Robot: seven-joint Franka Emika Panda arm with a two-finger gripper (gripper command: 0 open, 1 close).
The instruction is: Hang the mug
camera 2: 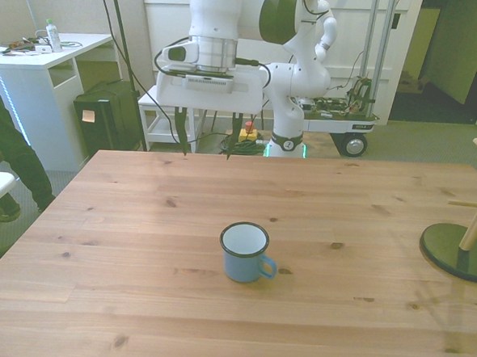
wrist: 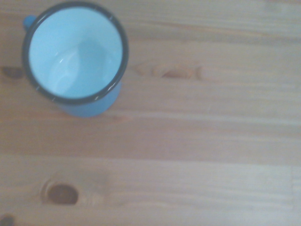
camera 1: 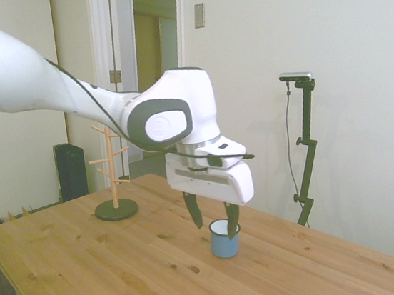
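Note:
The mug [camera 2: 244,256] is light blue with a white inside and a thin dark rim. It stands upright near the table's middle, its handle pointing toward the front view's right. In the side view the mug [camera 1: 223,241] shows partly behind one dark finger. My gripper [camera 2: 206,148] hangs open and empty, well above the table and apart from the mug. The side view shows the gripper [camera 1: 212,220] with its fingers spread and pointing down. The wrist view looks down into the mug [wrist: 75,54] from above.
A wooden peg rack [camera 1: 116,173] on a dark round base stands at the table's corner, seen as the rack [camera 2: 466,237] at the front view's right edge. A person in dark clothes [camera 2: 9,152] stands off the front view's left.

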